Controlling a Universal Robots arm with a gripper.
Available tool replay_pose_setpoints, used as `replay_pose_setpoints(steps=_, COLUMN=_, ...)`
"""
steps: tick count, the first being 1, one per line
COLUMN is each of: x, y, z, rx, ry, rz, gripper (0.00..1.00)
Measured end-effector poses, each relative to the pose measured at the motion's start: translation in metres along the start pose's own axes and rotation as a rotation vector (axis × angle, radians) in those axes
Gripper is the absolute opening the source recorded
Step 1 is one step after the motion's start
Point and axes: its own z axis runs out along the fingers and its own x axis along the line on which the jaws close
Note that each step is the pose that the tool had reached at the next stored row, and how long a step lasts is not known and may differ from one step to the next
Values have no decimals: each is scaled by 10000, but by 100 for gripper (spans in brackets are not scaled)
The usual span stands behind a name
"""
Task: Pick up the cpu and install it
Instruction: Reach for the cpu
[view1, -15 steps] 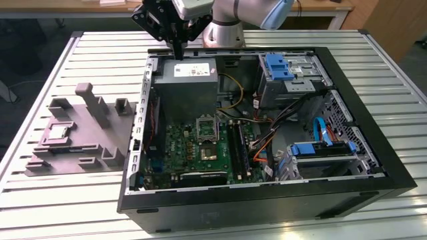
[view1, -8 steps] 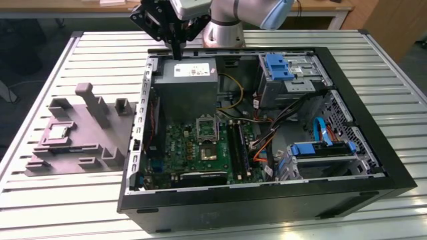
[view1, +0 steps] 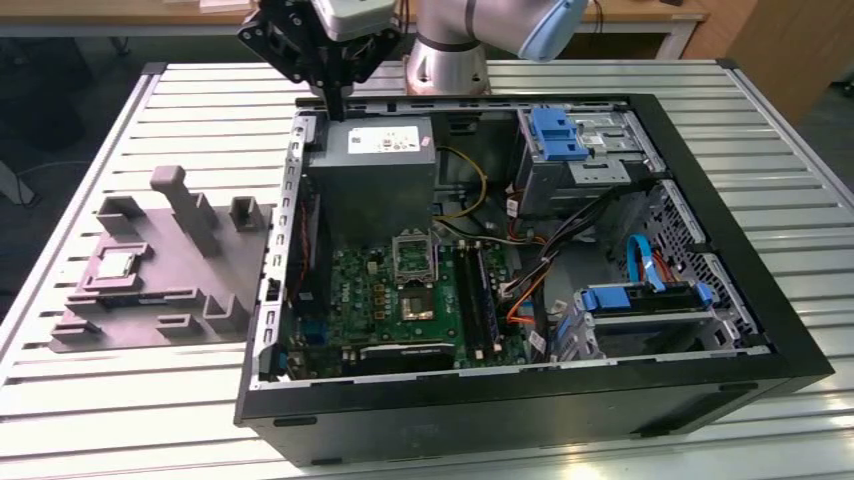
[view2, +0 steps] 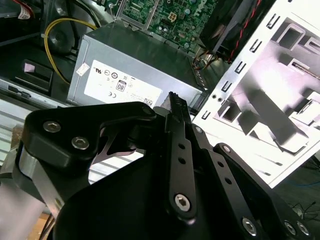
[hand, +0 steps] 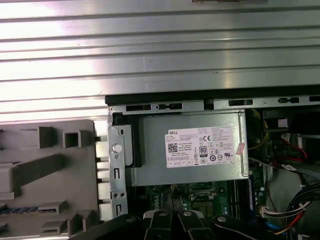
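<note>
Hovering the empty, closed gripper (view1: 334, 113) near the power supply (view1: 380, 170), I judged pick-up unbegun: the cpu (view1: 114, 264) lay well apart from its fingers (view2: 176, 112), needing them opened overhead.

The small square cpu (view1: 114, 263) is shining silvery-white on the grey moulded plastic tray (view1: 150, 302). The ribbed metal table (view1: 134, 400) is gleaming silver in parallel stripes. Inside the black computer case (view1: 534, 410), the circuit board (view1: 380, 295) is showing green, the metal power supply box (view1: 374, 175) is showing grey with a white label, plastic drive latches (view1: 554, 135) are standing out blue, and the jointed gripper (view1: 334, 112) is looking black.
</note>
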Motion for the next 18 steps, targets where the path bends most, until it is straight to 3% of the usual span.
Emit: replay_pose_setpoints(steps=18, x=34, y=-3, z=-1, rx=0, ry=0, rz=0, gripper=11)
